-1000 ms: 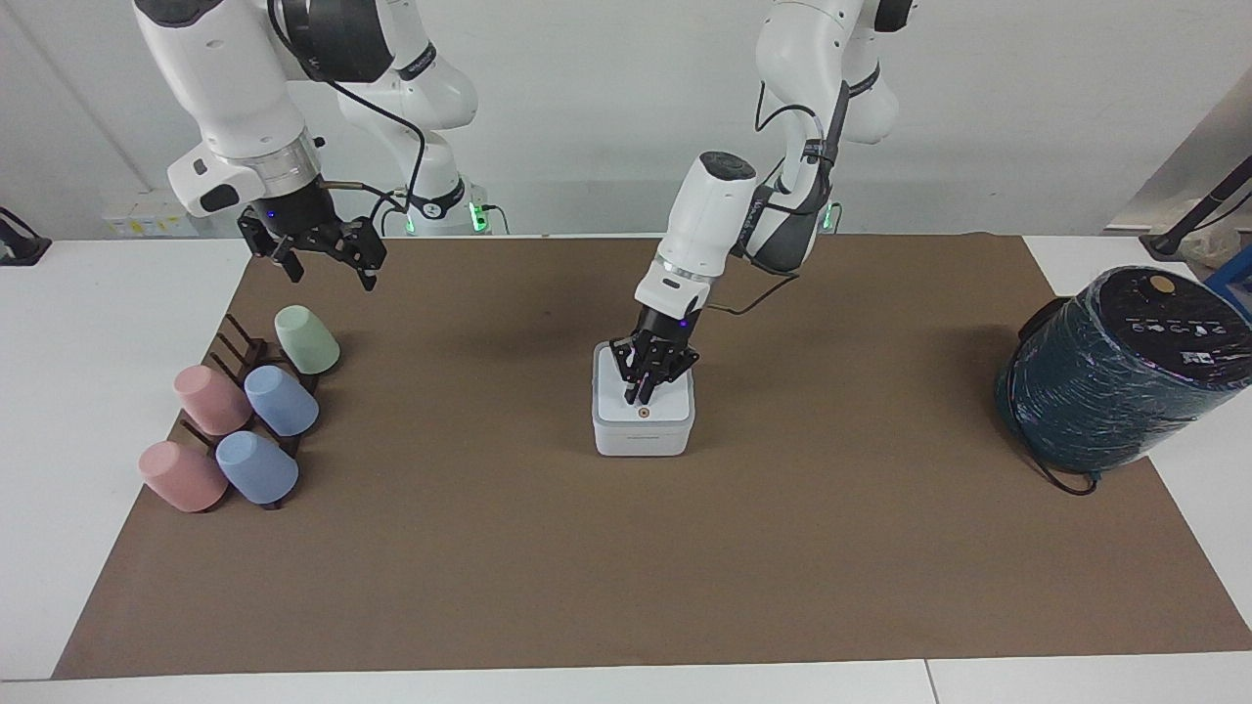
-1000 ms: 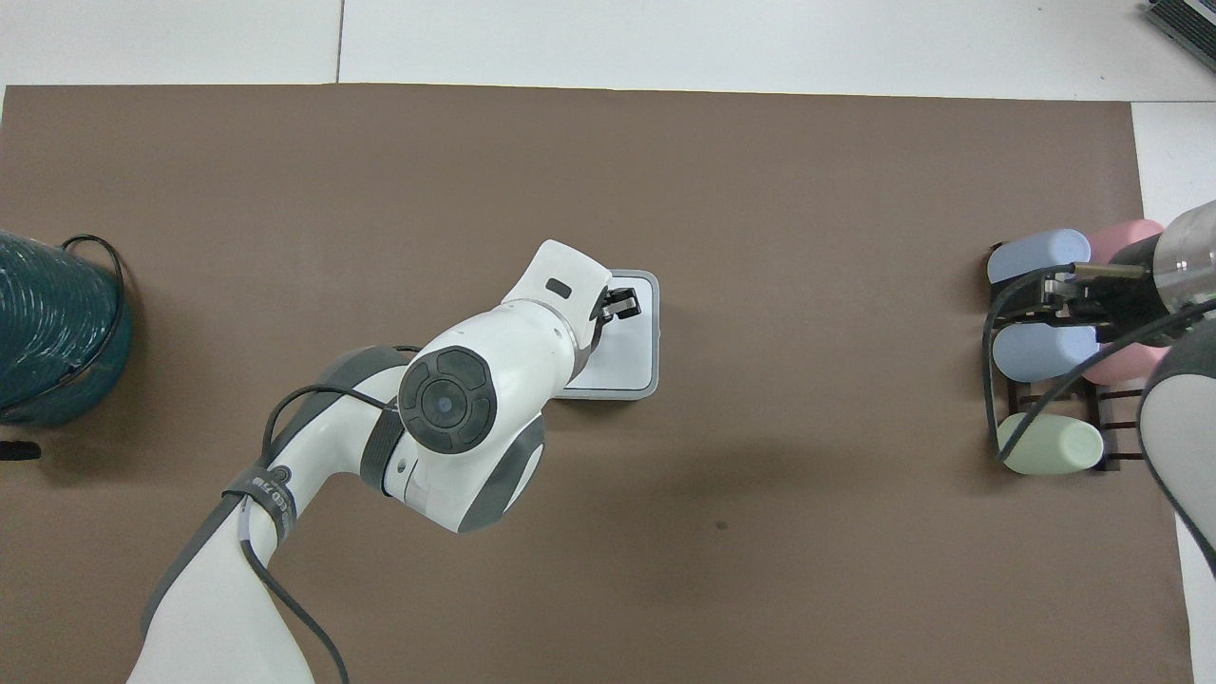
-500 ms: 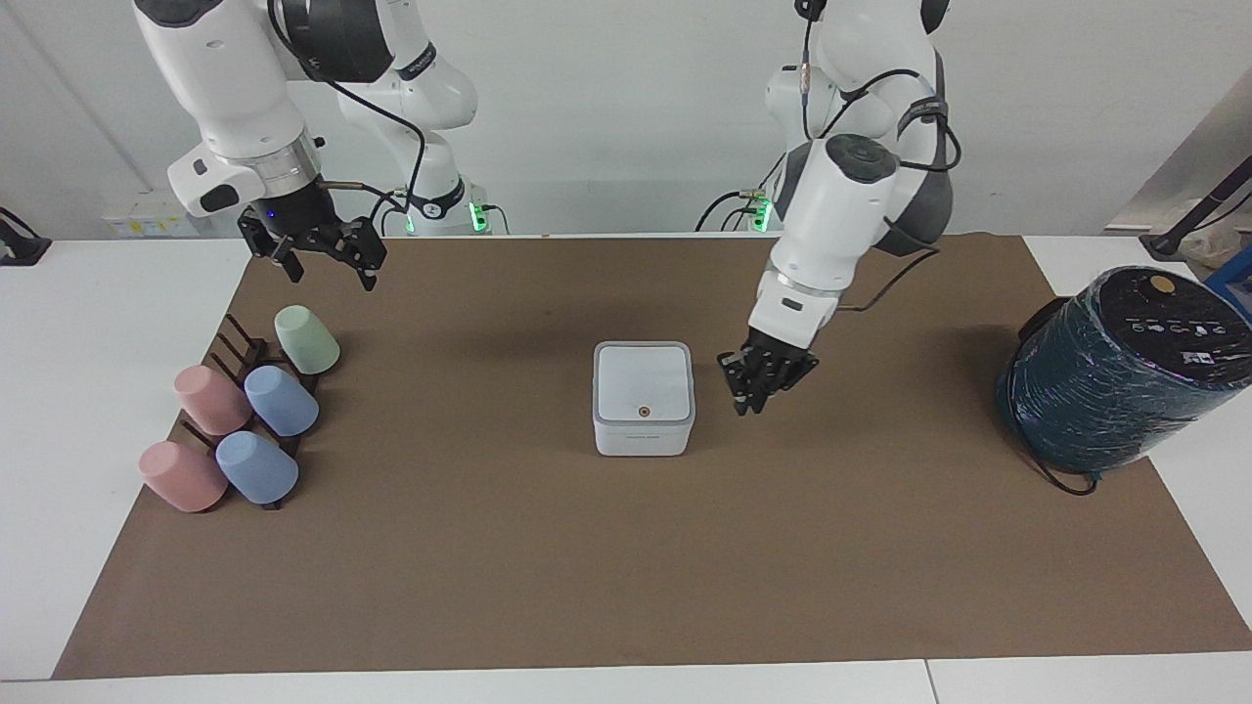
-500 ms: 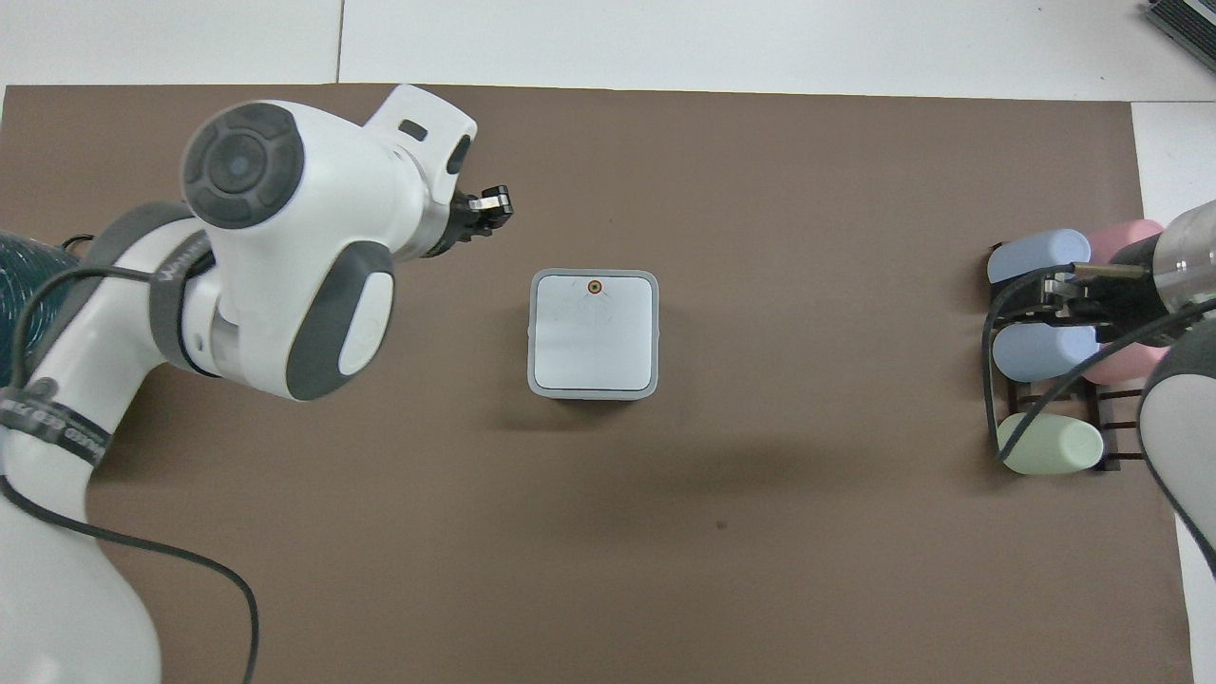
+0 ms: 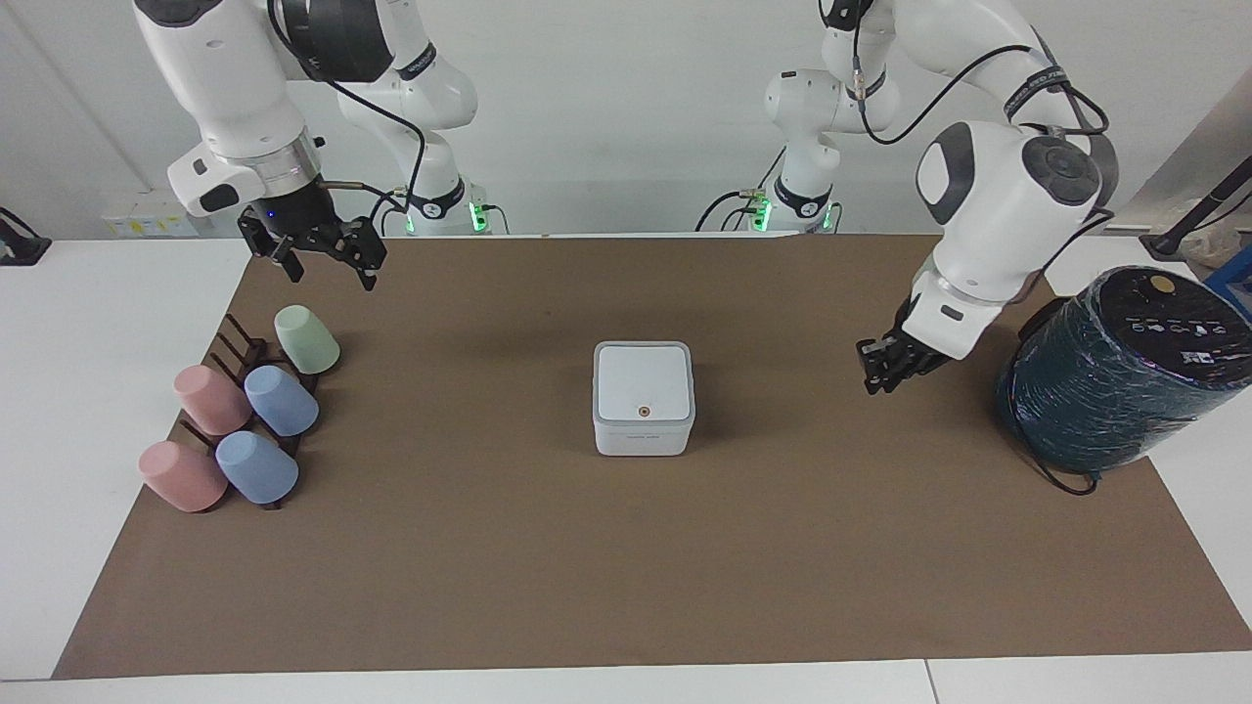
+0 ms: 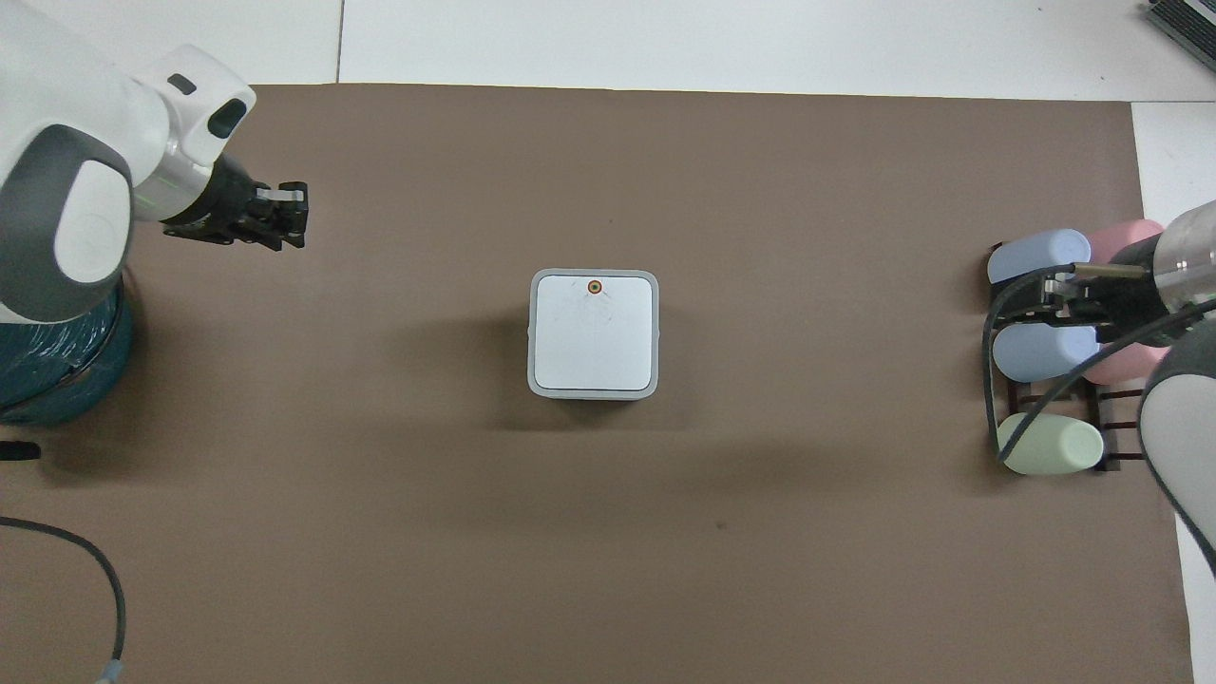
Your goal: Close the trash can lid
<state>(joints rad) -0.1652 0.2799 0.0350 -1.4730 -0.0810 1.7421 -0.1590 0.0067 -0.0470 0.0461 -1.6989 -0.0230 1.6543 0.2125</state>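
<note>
Facing view: our small white cubic plastic trash can (image 5: pixel 644 411) sits mid-mat, its square white lid (image 5: pixel 644 382) flat down. Our left gripper (image 5: pixel 877 368) hangs empty, fingers together, beside the dark teal cylinder (image 5: pixel 1115 376); our right gripper (image 5: pixel 328 256) waits, parted and empty, above the pastel cups (image 5: pixel 249 420).

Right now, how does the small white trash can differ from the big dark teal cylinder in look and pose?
The trash can is a small white cube with rounded corners; the teal cylinder is larger, round and wrapped in dark film. The trash can stands upright in the middle of the brown mat; the cylinder leans at the mat's edge, toward the left arm's end. The trash can's lid lies flat and closed, with an orange dot; the cylinder's top is black. No hand touches either.
</note>
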